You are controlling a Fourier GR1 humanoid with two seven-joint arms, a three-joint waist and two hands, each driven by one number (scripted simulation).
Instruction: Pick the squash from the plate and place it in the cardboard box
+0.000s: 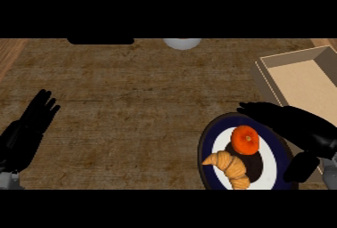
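Right hand sits at the lower right of the frame, fingers extended and apart, holding nothing, above the right rim of the plate. Squash, orange, lies on the plate just left of that hand, not touched. A croissant lies beside it, toward the lower left. The box stands open at the upper right on the table. Left hand rests at the left edge, fingers straight.
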